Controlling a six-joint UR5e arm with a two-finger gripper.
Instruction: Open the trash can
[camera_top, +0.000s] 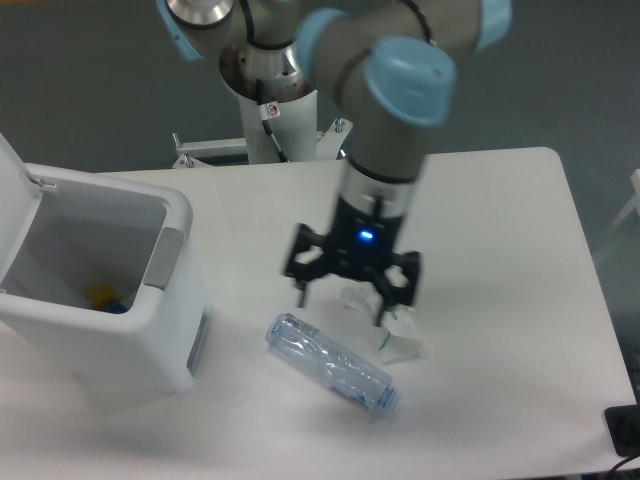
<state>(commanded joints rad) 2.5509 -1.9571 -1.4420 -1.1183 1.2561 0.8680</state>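
Trash can (120, 330) open; bottle (332, 366), carton (392, 335) beside gripper (342, 302).

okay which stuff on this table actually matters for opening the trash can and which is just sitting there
Part of the job:
trash can, lid already swung up
gripper, open, holding nothing

Just lying about:
clear plastic bottle, on its side
crumpled white carton
small yellow and blue items inside the bin

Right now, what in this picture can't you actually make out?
- Trash can: its lid runs off the left edge; the contents are just small yellow and blue bits behind its wall.
- Hand: motion-blurred, fingertips unclear.
- Crumpled white carton: partly covered by the hand.
- Clear bottle: label too small to read.
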